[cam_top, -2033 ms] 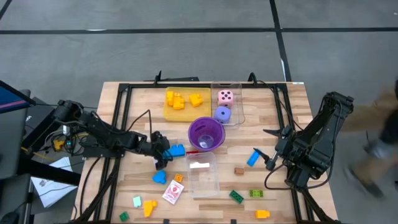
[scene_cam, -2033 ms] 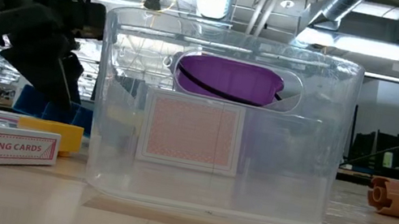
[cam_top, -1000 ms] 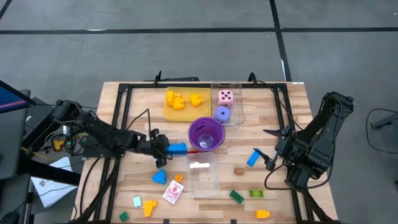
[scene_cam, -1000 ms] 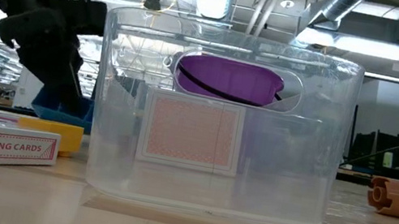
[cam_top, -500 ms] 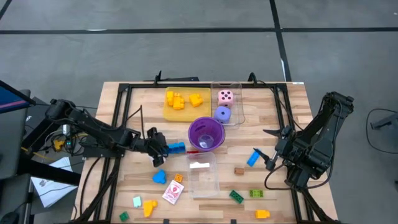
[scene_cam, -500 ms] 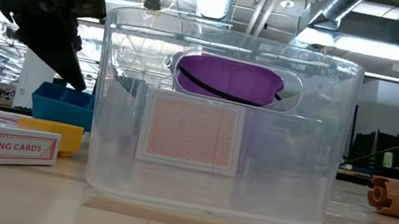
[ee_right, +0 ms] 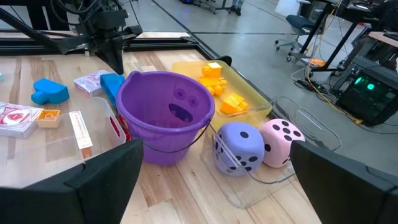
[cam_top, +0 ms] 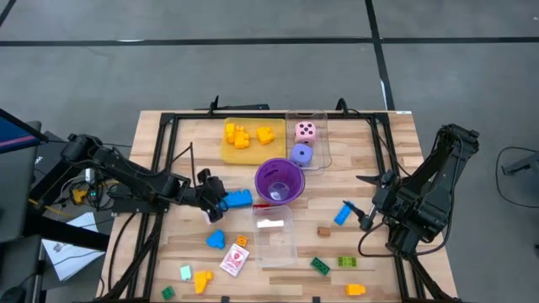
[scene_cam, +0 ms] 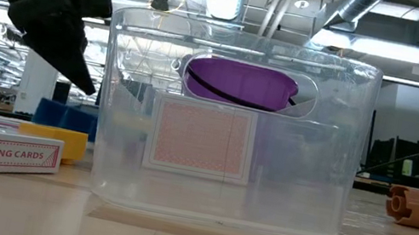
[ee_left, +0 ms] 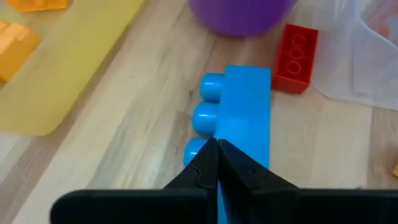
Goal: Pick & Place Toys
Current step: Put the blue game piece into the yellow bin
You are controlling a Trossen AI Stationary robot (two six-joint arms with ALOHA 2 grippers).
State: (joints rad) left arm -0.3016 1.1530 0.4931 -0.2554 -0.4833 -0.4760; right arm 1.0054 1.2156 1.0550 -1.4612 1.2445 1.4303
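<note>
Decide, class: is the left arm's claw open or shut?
Shut: the left claw has its two fingers pressed together, tips meeting at the blue brick.

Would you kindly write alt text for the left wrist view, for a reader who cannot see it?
The left gripper, fingers shut, sits over a blue brick on the wooden table. Beyond lie a red brick, the purple cup and a yellow tray.

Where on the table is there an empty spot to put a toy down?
Bare wood lies between the purple cup and the waiting right gripper, above the blue brick. The front edge is crowded with bricks, and the left gripper fills the cup's left side.
</note>
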